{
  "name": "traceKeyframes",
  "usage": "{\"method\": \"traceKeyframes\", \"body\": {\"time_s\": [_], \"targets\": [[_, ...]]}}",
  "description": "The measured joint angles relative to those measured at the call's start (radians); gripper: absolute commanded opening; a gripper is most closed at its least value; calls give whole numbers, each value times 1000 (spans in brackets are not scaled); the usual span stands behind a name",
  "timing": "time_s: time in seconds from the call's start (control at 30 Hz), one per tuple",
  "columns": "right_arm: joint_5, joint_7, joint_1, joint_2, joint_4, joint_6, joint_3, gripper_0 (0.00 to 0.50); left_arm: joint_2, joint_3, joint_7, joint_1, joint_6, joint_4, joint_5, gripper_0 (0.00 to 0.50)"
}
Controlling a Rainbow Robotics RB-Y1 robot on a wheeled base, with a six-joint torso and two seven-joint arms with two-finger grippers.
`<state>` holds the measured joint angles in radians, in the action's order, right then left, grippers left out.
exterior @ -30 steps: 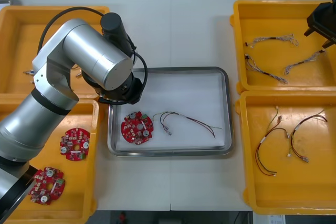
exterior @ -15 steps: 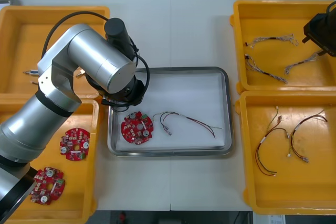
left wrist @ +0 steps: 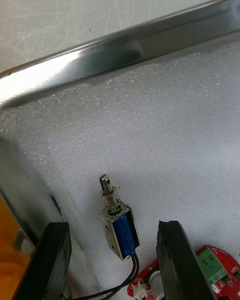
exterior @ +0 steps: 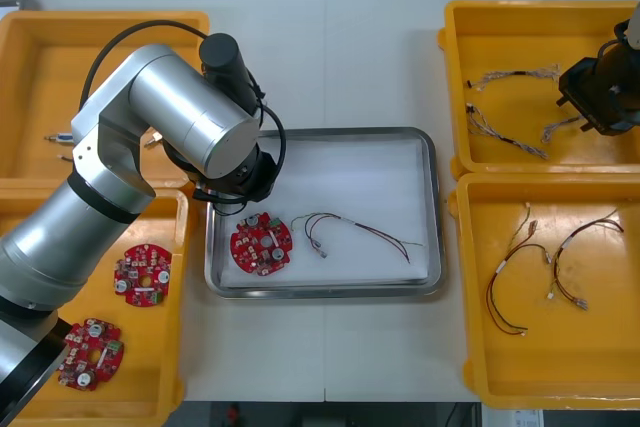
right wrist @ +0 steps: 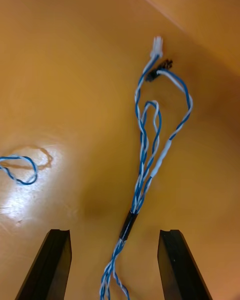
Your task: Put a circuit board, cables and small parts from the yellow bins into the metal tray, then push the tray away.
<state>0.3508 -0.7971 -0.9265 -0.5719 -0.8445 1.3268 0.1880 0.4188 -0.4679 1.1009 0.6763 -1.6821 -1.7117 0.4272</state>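
Moved since the last frame: right arm only, further in over its bin; left arm in place, but its gripper has opened wider. Left gripper (left wrist: 114, 225) hangs over the left end of the white-lined metal tray (exterior: 431, 209), fingers wide apart. Small blue-bodied metal part (left wrist: 120, 230) lies between them, round red circuit board (exterior: 261, 243) close by one finger. Right gripper (right wrist: 115, 234) hovers in the far right yellow bin (exterior: 455, 67), fingers spread wide, twisted blue and white cable (right wrist: 145, 170) lying ungripped between them.

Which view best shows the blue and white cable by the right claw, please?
The right wrist view: the cable lies close up within the open right claw. The front view shows a thin strand; the left wrist view faces the tray.
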Motion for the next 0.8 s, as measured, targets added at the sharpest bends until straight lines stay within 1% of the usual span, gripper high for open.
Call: {"method": "traceKeyframes", "body": {"time_s": [0.1,0.23,0.27,0.43,0.53,0.73,0.77,0.8], "targets": [[0,15,0,10,13,0,0,500,0,1,0,0,-29,-37,0,500],[0,122,0,22,25,0,0,500,0,6,0,0,-68,-96,0,500],[0,128,0,24,32,0,0,500,0,9,0,0,-77,-110,1,500],[-6,128,-5,26,55,-1,0,500,0,46,0,0,-112,-176,2,500],[-11,128,-14,26,73,-3,0,500,0,92,0,1,-144,-208,5,500],[-16,128,-26,26,95,-6,0,500,-1,194,-1,31,-223,-215,12,500],[-16,128,-26,26,95,-6,0,468,-1,210,-1,39,-227,-215,12,500],[-17,128,-27,26,95,-6,0,315,-1,225,-1,45,-228,-215,12,500]]}}
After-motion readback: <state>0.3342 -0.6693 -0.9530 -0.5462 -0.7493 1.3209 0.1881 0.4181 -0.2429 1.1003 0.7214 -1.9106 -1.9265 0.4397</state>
